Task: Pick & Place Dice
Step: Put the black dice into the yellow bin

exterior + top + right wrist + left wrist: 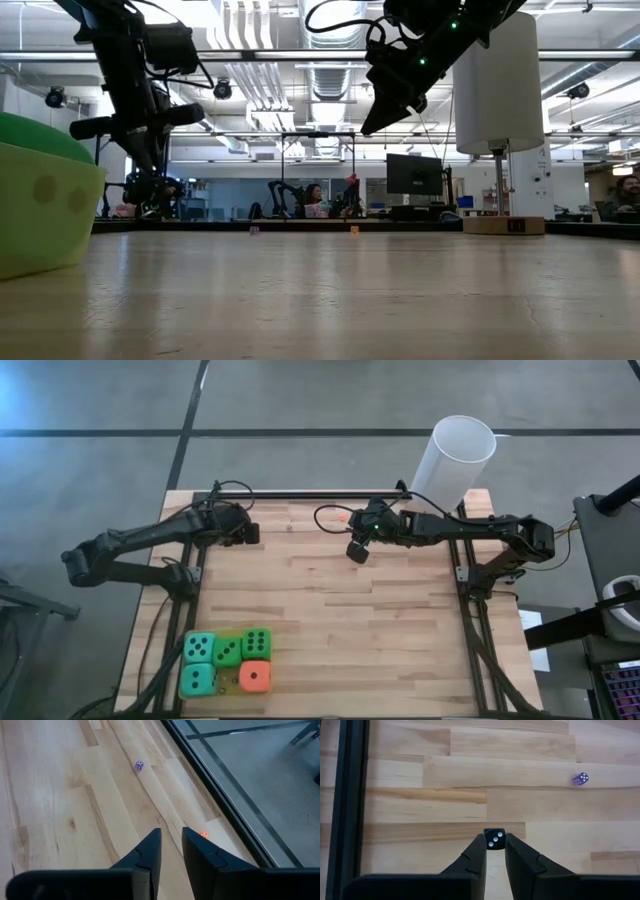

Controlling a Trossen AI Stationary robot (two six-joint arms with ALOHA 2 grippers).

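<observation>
Left gripper (495, 851): held over the far left part of the table (400, 630); its fingers are closed on a tiny black die (495, 839) with white pips, which is pinched between the fingertips.
Right gripper (171, 842): raised above the far middle of the table; a narrow gap is seen between its fingers and nothing is held in it.
Purple die (580, 779): a tiny cube lying on the wooden boards, well apart from the left gripper; it is also seen ahead of the right gripper (139, 766).
Orange die (203, 834): a tiny cube resting near the table's far edge, just beside the right gripper's fingers.
Large dice (227, 662): five soft cubes with black pips are grouped near the front left corner of the table, touching one another; two teal, two green and one orange-red are counted.
White cylinder (455, 458): stood at the far right corner of the table, behind the right arm.
Room: a person is seen seated far beyond the table in the low view.
</observation>
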